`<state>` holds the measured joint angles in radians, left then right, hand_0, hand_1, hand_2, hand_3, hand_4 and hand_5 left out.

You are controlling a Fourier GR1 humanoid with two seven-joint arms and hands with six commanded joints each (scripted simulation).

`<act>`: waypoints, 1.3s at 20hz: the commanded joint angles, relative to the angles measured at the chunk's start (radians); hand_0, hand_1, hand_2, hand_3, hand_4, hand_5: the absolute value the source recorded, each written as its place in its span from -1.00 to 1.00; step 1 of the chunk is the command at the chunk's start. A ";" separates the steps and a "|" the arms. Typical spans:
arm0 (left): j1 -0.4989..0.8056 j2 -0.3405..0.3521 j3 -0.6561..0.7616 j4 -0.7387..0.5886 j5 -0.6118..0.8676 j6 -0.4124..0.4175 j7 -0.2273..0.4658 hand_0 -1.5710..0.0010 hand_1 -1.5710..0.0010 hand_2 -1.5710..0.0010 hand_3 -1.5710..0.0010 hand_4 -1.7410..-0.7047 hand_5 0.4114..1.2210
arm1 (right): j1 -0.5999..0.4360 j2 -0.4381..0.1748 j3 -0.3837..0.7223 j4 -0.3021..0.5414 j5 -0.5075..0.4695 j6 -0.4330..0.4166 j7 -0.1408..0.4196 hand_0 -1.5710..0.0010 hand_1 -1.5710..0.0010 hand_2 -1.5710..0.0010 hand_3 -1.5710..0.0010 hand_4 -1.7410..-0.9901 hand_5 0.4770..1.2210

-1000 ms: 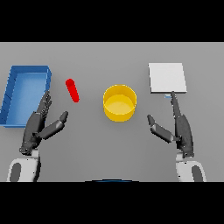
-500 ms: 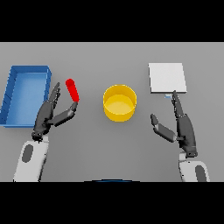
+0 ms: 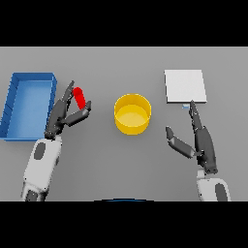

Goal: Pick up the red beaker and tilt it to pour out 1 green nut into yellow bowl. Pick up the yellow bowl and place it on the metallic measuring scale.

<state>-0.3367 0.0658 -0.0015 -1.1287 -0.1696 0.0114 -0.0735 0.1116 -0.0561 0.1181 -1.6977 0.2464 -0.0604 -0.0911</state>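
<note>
The red beaker stands on the grey table, left of the yellow bowl. My left hand is right beside the beaker, fingers straight along its left side and thumb reaching toward its base, open. The metallic measuring scale lies flat at the back right. My right hand rests open just in front of the scale, fingertips pointing at its near edge.
A blue bin sits at the far left, close to my left forearm.
My left hand has moved forward and to the right, from beside the blue bin up to the red beaker. The right hand has crept slightly toward the scale.
</note>
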 commanded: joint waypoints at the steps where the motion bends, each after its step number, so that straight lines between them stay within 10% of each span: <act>1: -0.006 -0.002 -0.004 0.006 -0.002 -0.004 -0.012 1.00 1.00 1.00 1.00 -0.15 -0.31 | 0.009 -0.003 -0.001 0.003 -0.006 0.007 -0.013 1.00 1.00 1.00 1.00 0.25 -0.56; 15: -0.183 -0.026 0.076 0.259 0.030 0.012 -0.115 1.00 0.97 0.91 0.96 -0.30 -0.23 | 0.001 -0.008 -0.007 -0.011 -0.009 0.004 0.003 1.00 1.00 1.00 1.00 0.28 -0.56; 21: -0.234 -0.040 0.091 0.312 0.013 0.064 -0.107 -0.26 -0.29 -0.32 -0.18 -0.68 0.56 | 0.005 -0.005 -0.008 -0.011 -0.004 -0.003 0.010 1.00 1.00 1.00 1.00 0.30 -0.55; 26: -0.228 -0.049 0.068 0.307 -0.005 0.062 -0.120 -0.76 -0.77 -0.78 -0.69 -0.55 0.85 | 0.018 -0.006 -0.007 -0.026 -0.011 0.004 0.011 1.00 1.00 1.00 1.00 0.29 -0.55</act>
<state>-0.5648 0.0165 0.0670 -0.8219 -0.1750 0.0723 -0.1981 0.1293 -0.0627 0.1108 -1.7236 0.2356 -0.0568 -0.0803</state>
